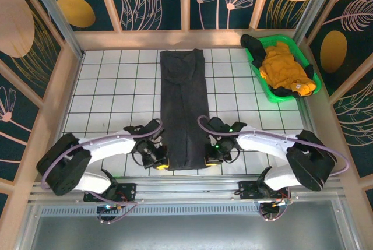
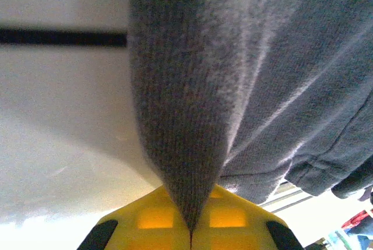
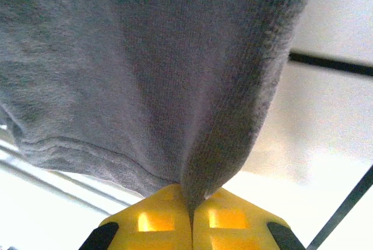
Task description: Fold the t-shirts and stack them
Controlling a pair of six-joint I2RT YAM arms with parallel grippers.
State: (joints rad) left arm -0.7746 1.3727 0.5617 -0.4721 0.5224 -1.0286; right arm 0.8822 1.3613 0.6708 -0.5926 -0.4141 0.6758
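The dark charcoal grey t-shirt (image 1: 183,107) lies as a long narrow strip down the middle of the tiled table, folded lengthwise. My left gripper (image 1: 160,164) is shut on its near left corner, and in the left wrist view the grey cloth (image 2: 192,116) runs down into the closed yellow jaws. My right gripper (image 1: 211,161) is shut on the near right corner, the cloth (image 3: 175,87) pinched the same way. The mustard yellow t-shirt (image 1: 284,68) sits crumpled in the green tray at the back right.
The green plastic tray (image 1: 263,88) stands at the back right corner with a dark garment (image 1: 253,45) under the yellow one. Wooden walls ring the white gridded table (image 1: 111,98). A metal rail (image 1: 186,190) runs along the near edge.
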